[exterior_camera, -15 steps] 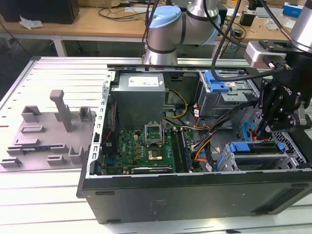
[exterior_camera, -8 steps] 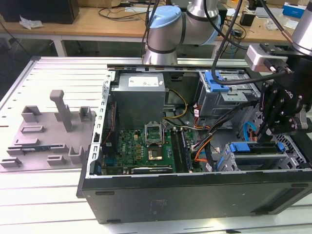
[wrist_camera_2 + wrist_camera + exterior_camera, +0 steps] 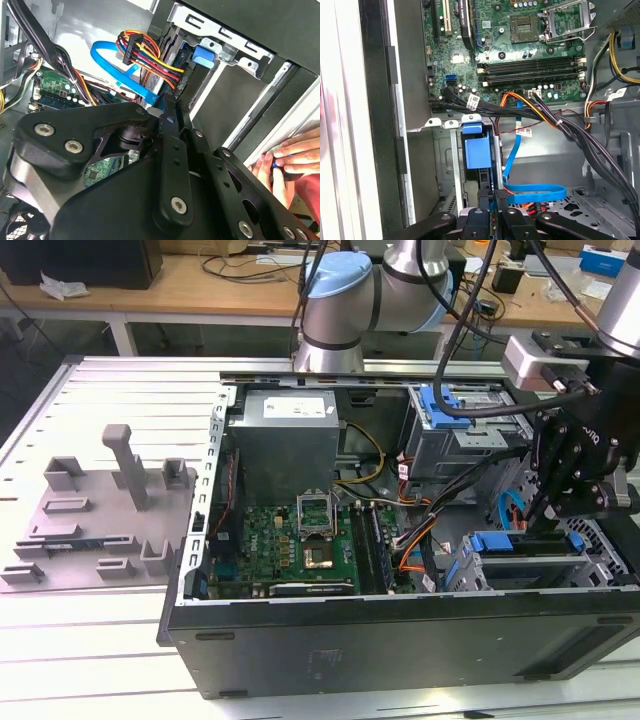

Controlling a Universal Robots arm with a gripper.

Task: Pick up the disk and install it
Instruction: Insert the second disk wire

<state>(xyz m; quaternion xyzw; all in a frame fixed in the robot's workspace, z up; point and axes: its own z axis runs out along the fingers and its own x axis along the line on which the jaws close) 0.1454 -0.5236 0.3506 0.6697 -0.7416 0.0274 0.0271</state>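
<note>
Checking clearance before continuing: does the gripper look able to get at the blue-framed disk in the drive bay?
Probably yes: the black gripper lines up with the blue-framed silver disk; the blue flat cable lies beside it, not across.

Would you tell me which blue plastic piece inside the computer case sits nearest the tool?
The blue carrier in the drive cage, directly ahead of the tool; the blue latch sits on the farther bay.

A pale slatted metal desk [image 3: 110, 640] carries everything in the exterior view. Behind it stands a wooden workbench [image 3: 190, 288] strewn with cables, and a black box [image 3: 85, 260] sits on that workbench toward the exterior view's left. Even, bright light falls across the slats.
</note>
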